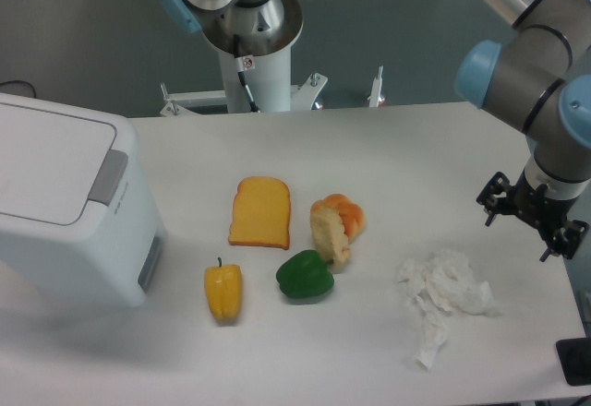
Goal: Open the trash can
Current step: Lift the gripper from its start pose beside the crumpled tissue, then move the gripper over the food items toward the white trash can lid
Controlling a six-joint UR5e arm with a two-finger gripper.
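The trash can point(65, 212) is a large white boxy bin at the left edge of the table. Its flat lid point(46, 161) lies closed, with a grey push-latch point(109, 177) at the lid's right edge and a grey vent panel point(150, 263) low on its right side. My gripper point(533, 214) hangs at the far right of the table, far from the bin. It is seen from above as a black assembly under the wrist. Its fingers are in view and spread open, and nothing shows in it.
Between bin and gripper lie a toast slice point(260, 211), a bread roll point(335, 227), a green pepper point(305, 276) and a yellow pepper point(223, 292). A crumpled white tissue point(443, 295) lies below the gripper. The arm's base point(254, 37) stands at the back.
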